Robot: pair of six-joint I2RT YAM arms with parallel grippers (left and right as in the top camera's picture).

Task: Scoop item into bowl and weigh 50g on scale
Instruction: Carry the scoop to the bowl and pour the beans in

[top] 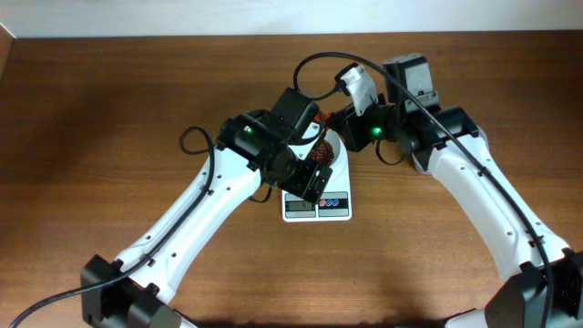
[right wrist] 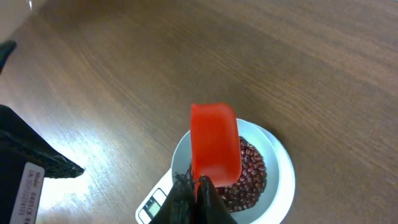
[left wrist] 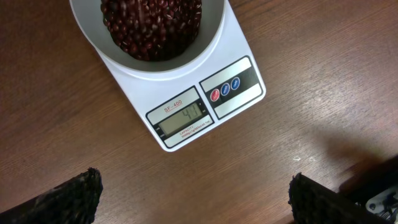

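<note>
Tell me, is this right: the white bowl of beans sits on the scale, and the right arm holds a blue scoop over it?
Not quite. The right wrist view shows the scoop is red, not blue. Otherwise yes: the white bowl of beans sits on the scale, and the right gripper holds the scoop over it.

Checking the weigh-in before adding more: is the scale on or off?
On. The display on the scale shows digits, seemingly 41, with the bowl of beans on top.

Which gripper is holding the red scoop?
The right gripper: it is shut on the red scoop, over the bowl of beans. The left gripper is open and empty, by the front of the scale.
</note>
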